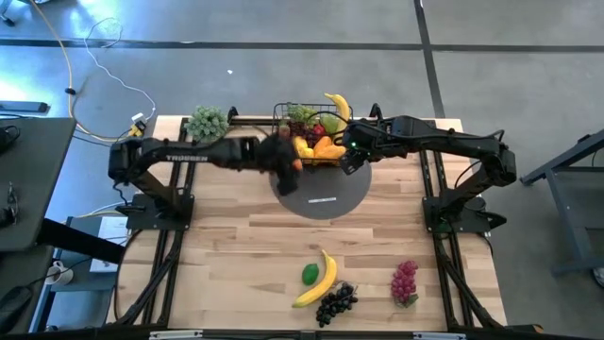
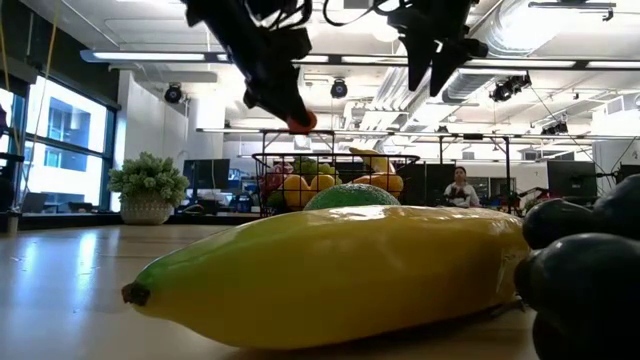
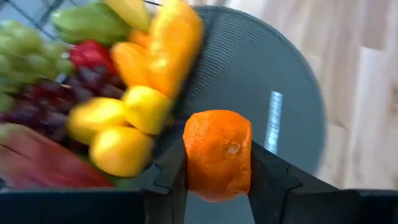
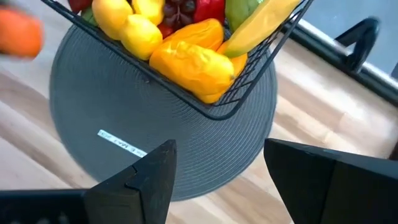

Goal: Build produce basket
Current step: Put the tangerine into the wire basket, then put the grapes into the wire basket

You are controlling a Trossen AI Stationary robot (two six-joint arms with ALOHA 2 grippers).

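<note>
A yellow banana (image 1: pixel 317 280), black grapes (image 1: pixel 336 302) and purple grapes (image 1: pixel 404 281) are left at the near edge of the bench (image 1: pixel 236 246). Farther back, an orange (image 3: pixel 218 155) is pinched between the left gripper's (image 3: pixel 217 180) fingers, held above the grey mat (image 4: pixel 124 112) just short of the basket (image 1: pixel 283 115), which lies beyond it. The right gripper (image 4: pixel 217 168) is held with fingers wide and empty at the basket's other side.

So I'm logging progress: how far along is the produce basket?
The basket already holds lemons, grapes and a banana. The left gripper is shut on an orange beside it. Left near the table's front: a banana, lime, black grapes, purple grapes.
</note>
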